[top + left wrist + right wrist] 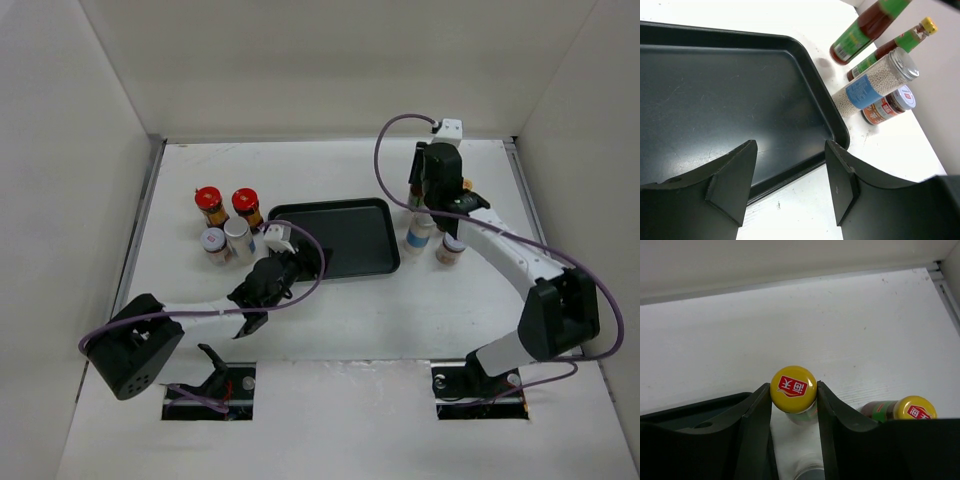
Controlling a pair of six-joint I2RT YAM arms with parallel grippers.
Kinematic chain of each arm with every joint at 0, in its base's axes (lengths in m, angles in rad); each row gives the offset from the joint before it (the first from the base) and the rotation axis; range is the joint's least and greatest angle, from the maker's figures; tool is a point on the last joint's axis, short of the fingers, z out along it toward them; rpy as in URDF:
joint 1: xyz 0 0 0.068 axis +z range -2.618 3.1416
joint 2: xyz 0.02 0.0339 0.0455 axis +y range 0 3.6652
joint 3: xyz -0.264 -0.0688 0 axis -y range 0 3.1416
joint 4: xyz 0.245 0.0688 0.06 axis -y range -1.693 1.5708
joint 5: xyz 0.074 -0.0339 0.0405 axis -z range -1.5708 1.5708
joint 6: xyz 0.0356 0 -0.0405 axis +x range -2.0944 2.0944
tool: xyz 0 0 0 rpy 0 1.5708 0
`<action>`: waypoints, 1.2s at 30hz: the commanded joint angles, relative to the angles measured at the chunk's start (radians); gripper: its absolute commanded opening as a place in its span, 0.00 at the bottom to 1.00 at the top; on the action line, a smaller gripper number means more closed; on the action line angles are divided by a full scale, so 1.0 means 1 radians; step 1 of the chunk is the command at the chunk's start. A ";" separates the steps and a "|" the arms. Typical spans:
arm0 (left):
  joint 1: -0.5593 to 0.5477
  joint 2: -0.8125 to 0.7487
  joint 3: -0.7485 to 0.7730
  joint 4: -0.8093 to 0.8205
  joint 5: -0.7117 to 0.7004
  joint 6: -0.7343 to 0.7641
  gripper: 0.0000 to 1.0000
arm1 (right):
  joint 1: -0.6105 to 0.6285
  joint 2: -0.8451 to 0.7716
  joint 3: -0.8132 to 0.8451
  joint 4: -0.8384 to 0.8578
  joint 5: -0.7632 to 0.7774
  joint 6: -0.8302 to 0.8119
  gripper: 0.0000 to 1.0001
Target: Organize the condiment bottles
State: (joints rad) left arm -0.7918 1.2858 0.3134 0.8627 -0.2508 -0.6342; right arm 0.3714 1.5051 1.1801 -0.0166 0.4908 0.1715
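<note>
White walls box in a white table (pixel 400 320), seen first from above. 1 flat black rectangular tray (pixel 345 235) lies in the middle. Left of it stand 4 containers in a tight cluster: a red-lidded amber jar (pixel 209 203), a second red-lidded amber jar (pixel 246 204) beside it, and nearer the arms a short white-lidded jar (pixel 213 243) and a tall grey-topped jar (pixel 238 238). The left gripper (pixel 300 265) hangs over the tray's near left corner. The right gripper (pixel 424 200) is up above the containers just right of the tray, where a grey-topped jar with a blue label (pixel 421 235) and a short labelled jar (pixel 451 248) stand side by side.

From the left wrist, the left gripper (pixel 790 144) has its jaws apart with nothing between them, over the tray's (pixel 715 90) near edge. Beyond the tray's corner are the blue-labelled jar (pixel 872 85), the short labelled jar (pixel 887 105) and 2 slim green-labelled bottles. The nearer slim bottle (pixel 860 32) has its top cut off by the frame, and the farther slim bottle (pixel 892 47) shows a yellow cap.

From the right wrist, the right gripper (pixel 793 389) is closed on the nearer slim bottle's yellow cap (pixel 793 382), 1 finger against each side. The farther slim bottle (pixel 907 410) sits just to its right, outside the jaws.
</note>
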 commanded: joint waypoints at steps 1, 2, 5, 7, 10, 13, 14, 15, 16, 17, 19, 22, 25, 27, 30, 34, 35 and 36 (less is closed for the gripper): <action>0.010 -0.029 -0.010 0.065 0.005 -0.015 0.55 | 0.053 -0.117 0.069 0.175 0.035 -0.046 0.30; 0.010 -0.032 -0.011 0.065 0.005 -0.016 0.56 | 0.063 -0.118 0.069 0.176 0.032 -0.047 0.30; 0.016 -0.033 -0.016 0.065 -0.014 -0.024 0.57 | 0.106 -0.111 0.064 0.178 0.016 -0.032 0.30; 0.022 -0.045 -0.025 0.065 -0.027 -0.035 0.58 | 0.135 -0.086 0.059 0.188 0.000 -0.014 0.30; 0.030 -0.062 -0.037 0.065 -0.050 -0.041 0.59 | 0.168 -0.054 0.046 0.224 -0.014 0.026 0.30; 0.033 -0.074 -0.045 0.065 -0.056 -0.047 0.60 | 0.183 -0.025 0.039 0.263 -0.052 0.065 0.30; 0.035 -0.075 -0.046 0.065 -0.056 -0.047 0.60 | 0.188 -0.013 0.042 0.267 -0.055 0.069 0.30; 0.035 -0.075 -0.046 0.065 -0.057 -0.047 0.60 | 0.188 -0.003 0.047 0.268 -0.055 0.071 0.30; 0.036 -0.074 -0.046 0.065 -0.058 -0.047 0.61 | 0.189 0.007 0.052 0.271 -0.055 0.071 0.30; 0.038 -0.072 -0.046 0.065 -0.054 -0.047 0.61 | 0.189 0.017 0.056 0.271 -0.057 0.071 0.30; 0.038 -0.072 -0.046 0.065 -0.053 -0.048 0.61 | 0.189 0.036 0.059 0.274 -0.054 0.066 0.30; 0.039 -0.066 -0.045 0.065 -0.048 -0.048 0.61 | 0.189 0.061 0.055 0.277 -0.057 0.069 0.30; 0.039 -0.068 -0.043 0.065 -0.045 -0.048 0.61 | 0.189 0.082 0.036 0.282 -0.049 0.071 0.31; 0.039 -0.065 -0.043 0.065 -0.045 -0.048 0.61 | 0.189 0.092 0.018 0.297 -0.049 0.075 0.31; 0.038 -0.063 -0.040 0.065 -0.042 -0.047 0.61 | 0.189 0.086 -0.013 0.316 -0.046 0.094 0.32; 0.036 -0.059 -0.039 0.065 -0.041 -0.047 0.61 | 0.189 0.067 -0.045 0.330 -0.046 0.100 0.45; 0.036 -0.062 -0.039 0.065 -0.039 -0.047 0.61 | 0.189 0.063 -0.053 0.330 -0.046 0.097 0.49; 0.035 -0.062 -0.039 0.065 -0.039 -0.044 0.61 | 0.189 0.055 -0.062 0.330 -0.046 0.097 0.54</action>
State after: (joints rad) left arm -0.7586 1.2373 0.2745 0.8738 -0.2974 -0.6704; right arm 0.5575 1.6215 1.1252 0.1917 0.4332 0.2531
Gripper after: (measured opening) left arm 0.610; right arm 0.527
